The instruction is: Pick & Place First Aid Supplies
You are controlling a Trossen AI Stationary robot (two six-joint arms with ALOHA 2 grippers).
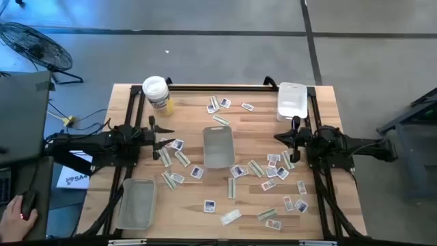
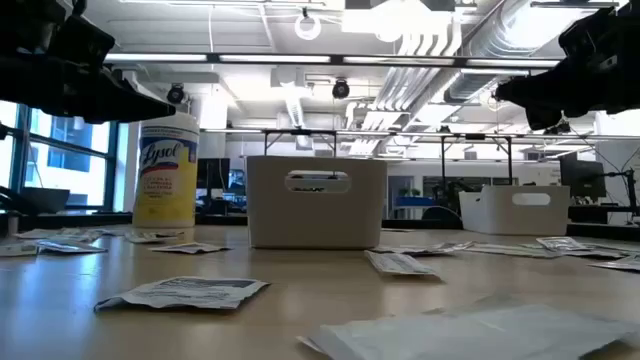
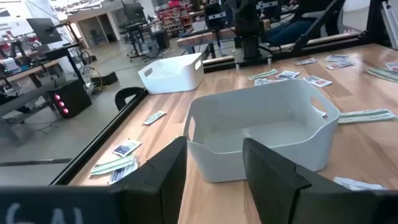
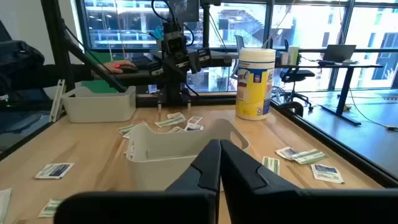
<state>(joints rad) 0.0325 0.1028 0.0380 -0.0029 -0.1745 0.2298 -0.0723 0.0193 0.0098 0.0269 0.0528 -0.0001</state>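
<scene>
The first aid supplies are many small flat packets lying loose on the wooden table: white squarish ones (image 1: 196, 172) and narrow pale strips (image 1: 233, 187). One lies close in the low view (image 2: 185, 292). A white open bin (image 1: 218, 145) stands at the table's middle. My left gripper (image 1: 167, 137) hovers open and empty left of the bin, which its wrist view shows just past the fingers (image 3: 214, 180). My right gripper (image 1: 281, 137) hovers shut and empty right of the bin, fingers together in its wrist view (image 4: 219, 165).
A round wipes tub with a yellow label (image 1: 157, 92) stands at the back left. A white bin (image 1: 291, 100) sits at the back right, a pale bin (image 1: 136, 203) at the front left. A person's hand (image 1: 17, 212) rests on a mouse off the table's left.
</scene>
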